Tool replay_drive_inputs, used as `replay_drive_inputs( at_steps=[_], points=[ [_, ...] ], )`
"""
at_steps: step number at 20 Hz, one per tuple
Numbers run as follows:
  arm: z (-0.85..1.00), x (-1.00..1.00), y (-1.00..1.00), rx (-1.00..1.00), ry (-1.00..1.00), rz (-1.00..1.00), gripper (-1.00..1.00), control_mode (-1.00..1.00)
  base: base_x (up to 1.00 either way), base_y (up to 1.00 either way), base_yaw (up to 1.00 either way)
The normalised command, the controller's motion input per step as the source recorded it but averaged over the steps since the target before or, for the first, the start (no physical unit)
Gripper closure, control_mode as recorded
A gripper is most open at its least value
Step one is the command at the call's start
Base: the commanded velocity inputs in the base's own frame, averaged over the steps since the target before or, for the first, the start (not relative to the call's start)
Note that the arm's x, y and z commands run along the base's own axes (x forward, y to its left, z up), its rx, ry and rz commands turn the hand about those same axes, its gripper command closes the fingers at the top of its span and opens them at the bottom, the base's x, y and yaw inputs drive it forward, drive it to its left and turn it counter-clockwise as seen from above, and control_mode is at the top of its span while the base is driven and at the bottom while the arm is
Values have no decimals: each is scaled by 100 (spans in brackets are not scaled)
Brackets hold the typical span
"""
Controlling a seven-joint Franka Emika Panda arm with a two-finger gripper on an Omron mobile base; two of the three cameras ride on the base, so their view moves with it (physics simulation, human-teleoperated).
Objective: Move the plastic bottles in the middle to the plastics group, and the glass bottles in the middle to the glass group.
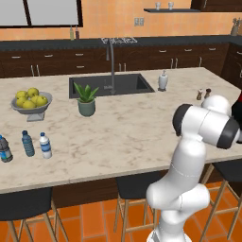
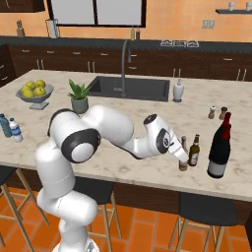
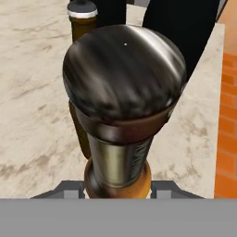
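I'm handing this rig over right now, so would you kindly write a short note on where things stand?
Gripper: shut on the dark glass bottle, low on the counter near its front edge.
Amber bottle stands just beside it, close to the large black bottles.
Small plastic bottle already stands with the two water bottles at the left end.
Left: release the dark bottle by the black ones, and check the amber one sits close enough.

Amber bottle [image 2: 194,150] and black bottles [image 2: 219,147] crowding the pincer [image 2: 182,161].
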Motion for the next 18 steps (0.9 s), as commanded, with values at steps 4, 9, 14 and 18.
replay_drive_inputs(
  at_steps=[4,9,14,18],
  points=[
    [-15,0,-19,2,4,0,100,-100,0,0,0],
    [0,0,-7,8,7,0,100,-100,0,0,0],
    [-10,0,-4,4,7,0,100,-100,0,0,0],
    [-4,-13,0,1,-3,0,100,-100,0,0,0]
  ],
)
